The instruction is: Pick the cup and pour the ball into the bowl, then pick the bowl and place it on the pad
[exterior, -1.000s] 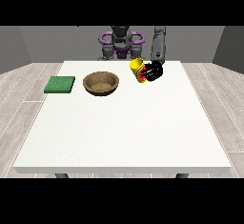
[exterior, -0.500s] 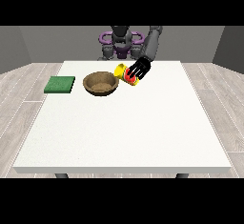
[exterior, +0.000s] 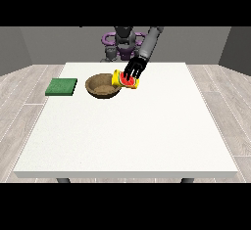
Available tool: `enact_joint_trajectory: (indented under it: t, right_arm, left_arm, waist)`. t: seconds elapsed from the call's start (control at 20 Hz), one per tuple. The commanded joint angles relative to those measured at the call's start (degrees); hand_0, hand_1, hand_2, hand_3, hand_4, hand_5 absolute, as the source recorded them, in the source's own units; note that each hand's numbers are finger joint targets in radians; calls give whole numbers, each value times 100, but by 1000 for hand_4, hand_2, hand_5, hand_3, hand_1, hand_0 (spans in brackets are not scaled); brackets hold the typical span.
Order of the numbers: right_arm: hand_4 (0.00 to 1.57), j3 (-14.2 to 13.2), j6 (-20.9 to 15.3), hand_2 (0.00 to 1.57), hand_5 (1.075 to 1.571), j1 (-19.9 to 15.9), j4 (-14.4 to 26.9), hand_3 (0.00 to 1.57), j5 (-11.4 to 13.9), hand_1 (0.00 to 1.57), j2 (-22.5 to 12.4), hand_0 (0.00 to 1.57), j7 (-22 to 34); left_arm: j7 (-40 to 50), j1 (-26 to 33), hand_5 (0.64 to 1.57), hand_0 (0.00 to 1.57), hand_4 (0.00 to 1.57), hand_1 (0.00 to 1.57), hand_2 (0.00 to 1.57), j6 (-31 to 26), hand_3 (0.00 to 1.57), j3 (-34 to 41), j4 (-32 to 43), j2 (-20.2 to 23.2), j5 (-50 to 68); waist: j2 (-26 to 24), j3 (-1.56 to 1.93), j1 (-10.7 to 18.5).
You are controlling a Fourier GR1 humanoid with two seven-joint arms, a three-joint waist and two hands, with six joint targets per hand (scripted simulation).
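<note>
Since a moment ago we've tipped the cup (exterior: 125, 80) further, mouth at the bowl (exterior: 103, 85) rim. Our hand at the view's right (exterior: 134, 69) has its fingers curled round it.

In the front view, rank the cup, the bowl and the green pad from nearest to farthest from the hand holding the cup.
1. Cup, in the hand itself, tipped toward the bowl.
2. Bowl, just to the view's left of the cup.
3. Green pad, far at the view's left.

Large white table (exterior: 127, 136); grey plank floor (exterior: 19, 97) around it; grey walls (exterior: 29, 45) behind
</note>
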Motion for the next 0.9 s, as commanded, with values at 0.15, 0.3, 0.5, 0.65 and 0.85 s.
enact_joint_trajectory:
  t: [0.15, 0.3, 0.5, 0.65, 0.85]
  right_arm:
    - [373, 103, -67, 0, 1565, 19, 456, 0, 110, 0, 140, 0, 10]
    - [384, 133, 128, 0, 1566, 137, 665, 0, 119, 0, 178, 0, -247]
    - [381, 2, -1, 0, 1565, 77, 878, 0, 172, 0, 134, 0, -193]
    - [383, 80, 193, 0, 1566, 366, 967, 0, 183, 0, 141, 0, -273]
    - [379, 145, 55, 0, 1566, 316, 1363, 0, 402, 0, 299, 0, -450]
  left_arm:
    - [1423, -428, 1524, 1363, 891, 1363, 1522, 32, 1571, -1219, 862, -328, -1790]
    - [2133, -506, 1470, 1308, 954, 1308, 1403, -88, 1414, -1738, 1121, -844, -2458]
    - [2504, -820, 1490, 1469, 982, 1469, 1571, -628, 1571, -2442, 1424, -680, -3306]
    - [2760, -901, 1515, 1502, 1021, 1502, 1571, -1162, 1571, -2954, 1615, -830, -3860]
    - [3065, -788, 1509, 1500, 1045, 1500, 1571, -1898, 1571, -3280, 965, -1104, -4146]
  waist:
    - [-521, 6, 120]
    - [-578, 7, 150]
    - [-775, 5, 277]
    - [-1069, 5, 253]
    - [-1261, -4, 424]
